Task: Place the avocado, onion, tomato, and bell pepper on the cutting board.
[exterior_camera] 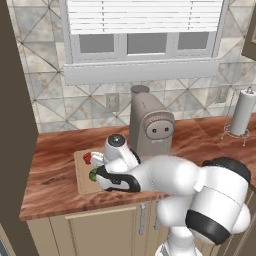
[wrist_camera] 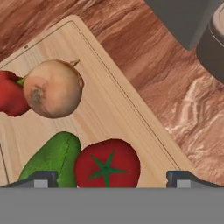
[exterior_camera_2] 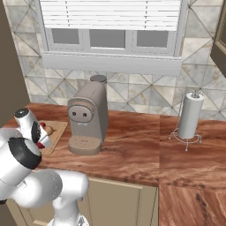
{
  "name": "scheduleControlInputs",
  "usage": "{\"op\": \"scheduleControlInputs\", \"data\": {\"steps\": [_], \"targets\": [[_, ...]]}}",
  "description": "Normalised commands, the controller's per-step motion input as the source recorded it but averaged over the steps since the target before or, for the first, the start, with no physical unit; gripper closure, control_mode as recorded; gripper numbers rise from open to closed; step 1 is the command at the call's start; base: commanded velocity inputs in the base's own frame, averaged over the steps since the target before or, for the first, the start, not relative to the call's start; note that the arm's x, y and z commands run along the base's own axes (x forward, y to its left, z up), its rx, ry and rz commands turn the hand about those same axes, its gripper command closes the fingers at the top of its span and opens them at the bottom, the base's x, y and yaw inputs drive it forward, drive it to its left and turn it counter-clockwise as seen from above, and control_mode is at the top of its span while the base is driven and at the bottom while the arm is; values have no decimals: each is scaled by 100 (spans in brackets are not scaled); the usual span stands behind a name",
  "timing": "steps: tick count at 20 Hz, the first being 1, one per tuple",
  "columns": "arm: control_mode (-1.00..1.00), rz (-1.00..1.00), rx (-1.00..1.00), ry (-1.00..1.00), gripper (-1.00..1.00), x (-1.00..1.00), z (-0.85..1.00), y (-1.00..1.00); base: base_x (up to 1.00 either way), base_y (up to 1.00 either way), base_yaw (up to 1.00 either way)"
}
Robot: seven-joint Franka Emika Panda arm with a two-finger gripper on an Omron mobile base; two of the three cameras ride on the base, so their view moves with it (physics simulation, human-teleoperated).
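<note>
The cutting board (wrist_camera: 109, 109) is seen lying flat on the reddish wood counter (wrist_camera: 175, 87), left of the grey coffee machine (exterior_camera: 150, 127), and all four pieces of produce are found on it. In the hand view the onion (wrist_camera: 53, 89) sits whole in the middle of the board, touching the bell pepper (wrist_camera: 11, 94), which is red and cut off by the picture's left edge, so that its shape is hard to make out. The avocado (wrist_camera: 50, 159) and the tomato (wrist_camera: 107, 164) lie side by side and touching, their lower parts cut off at the bottom of that view. The gripper (wrist_camera: 111, 178) is held just over the tomato with its two dark finger tips (wrist_camera: 41, 178) spread wide to either side of the avocado and tomato, nothing being grasped between them. In the left base view most of the board is hidden behind the white arm (exterior_camera: 165, 180); only scraps of red and green are made out beside the hand. In the right base view the board's far corner shows past the arm, with a brown and a red bit barely discernible. A paper towel roll (exterior_camera_2: 190, 115) stands on its holder well to the right.
</note>
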Motion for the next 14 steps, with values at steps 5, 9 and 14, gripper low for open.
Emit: {"op": "scheduleControlInputs", "data": {"steps": [5,9,14], "targets": [[-100,0,1,-16,-100,-18,58,-4,0,0,0],[-100,0,1,-15,-100,-18,60,-10,0,0,0],[-100,0,4,-13,-100,-22,66,-18,0,0,0]]}}
